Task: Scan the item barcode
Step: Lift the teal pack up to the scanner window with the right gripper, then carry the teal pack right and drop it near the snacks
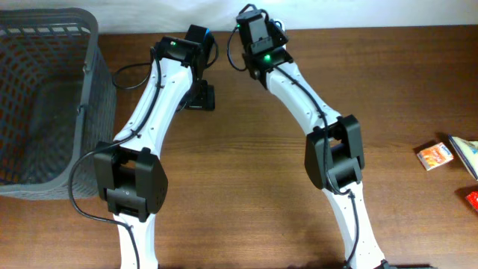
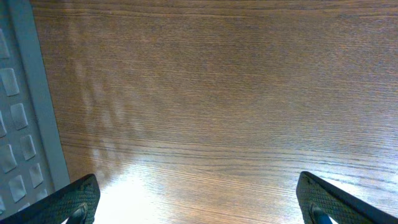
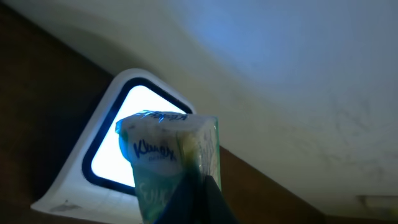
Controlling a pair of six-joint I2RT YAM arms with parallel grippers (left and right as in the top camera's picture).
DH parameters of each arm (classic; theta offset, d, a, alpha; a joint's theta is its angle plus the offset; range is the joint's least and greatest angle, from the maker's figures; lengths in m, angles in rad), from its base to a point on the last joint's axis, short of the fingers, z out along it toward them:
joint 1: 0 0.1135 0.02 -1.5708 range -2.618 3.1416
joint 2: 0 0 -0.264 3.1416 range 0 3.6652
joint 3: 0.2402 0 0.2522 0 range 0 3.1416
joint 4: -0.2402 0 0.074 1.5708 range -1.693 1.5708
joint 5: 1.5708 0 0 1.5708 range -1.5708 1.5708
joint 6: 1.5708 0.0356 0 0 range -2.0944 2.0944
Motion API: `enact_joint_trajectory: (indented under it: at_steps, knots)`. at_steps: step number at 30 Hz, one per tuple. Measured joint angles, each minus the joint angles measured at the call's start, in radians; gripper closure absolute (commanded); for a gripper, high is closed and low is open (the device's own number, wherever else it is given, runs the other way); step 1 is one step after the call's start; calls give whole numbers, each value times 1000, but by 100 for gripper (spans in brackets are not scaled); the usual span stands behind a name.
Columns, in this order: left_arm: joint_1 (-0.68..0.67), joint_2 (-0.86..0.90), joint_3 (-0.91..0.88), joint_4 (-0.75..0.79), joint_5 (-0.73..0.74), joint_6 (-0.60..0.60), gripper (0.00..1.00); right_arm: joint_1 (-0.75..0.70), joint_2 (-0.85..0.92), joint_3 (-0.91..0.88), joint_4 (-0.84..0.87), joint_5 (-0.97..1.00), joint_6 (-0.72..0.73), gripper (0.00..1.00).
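- At far left of the table (image 1: pixel 246 172) stands a grey plastic basket (image 1: pixel 89 75) w/ mesh walls, not part of this step.
- Left gripper (image 2: pixel 199 204) hangs over bare wood, jaws spread wide, nothing between them.
- Right gripper (image 3: pixel 186 202), at the far edge near centre, is clenched on the tissue pack (image 3: pixel 168 155): soft glossy film, blue lettering, long axis upright along the fingers.
- Scanner window (image 3: pixel 115 146), rounded and lit white in a white housing, lies just behind the pack and a bit left. Barcode not visible; prob. the pack must turn toward the glass.
- At far right lies a small orange packet (image 1: pixel 435 155), flat.
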Motion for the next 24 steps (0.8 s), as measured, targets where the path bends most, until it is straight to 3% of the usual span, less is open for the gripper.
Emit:
enact_joint_trajectory:
  at_steps: [9,17,21,24]
  knots:
    - [0,0,0,3,0,0,1,-3,1,0,54,108,-60,96]
    - [0,0,0,26,0,0,1,-17,1,0,31,218,39,96]
    - [0,0,0,34,1,0,1,-71,-24,0,-67,327,138,96]
    - [0,0,0,45,4,0,1,-157,-70,2,-239,393,257,96]
